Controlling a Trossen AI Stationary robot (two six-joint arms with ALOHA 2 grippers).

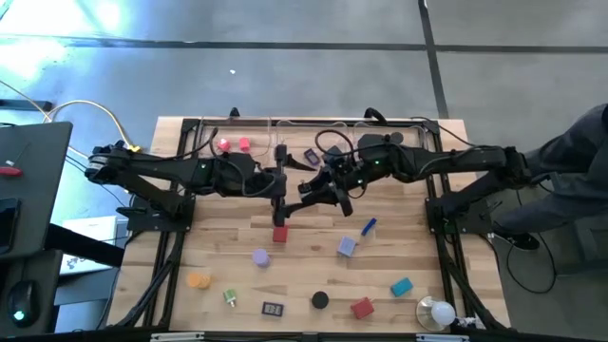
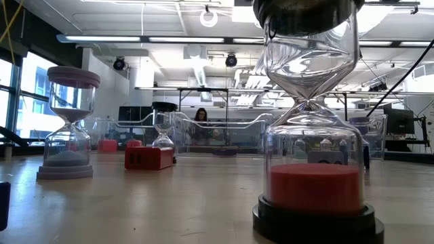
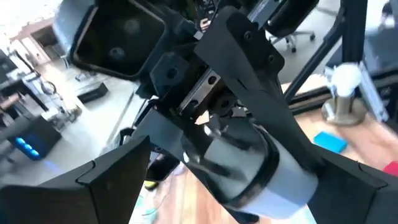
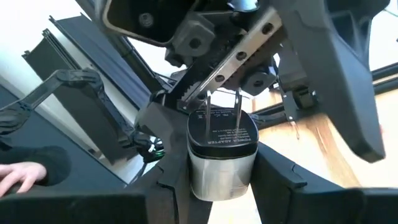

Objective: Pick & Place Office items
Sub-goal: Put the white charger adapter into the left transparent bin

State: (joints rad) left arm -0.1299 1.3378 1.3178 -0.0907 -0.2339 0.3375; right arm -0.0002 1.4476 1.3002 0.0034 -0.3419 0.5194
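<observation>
both tools meet mid-surface point(image 1: 218, 261): right tool point(image 4: 214, 180) clamps a power adapter point(image 4: 222, 149), prongs up; left tool point(image 3: 205, 186) gapes wide around it.

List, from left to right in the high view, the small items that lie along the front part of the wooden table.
Orange round cap → small green and white piece → dark flat rectangular piece → black round cap → red block → teal block → white round bulb-like object.
</observation>
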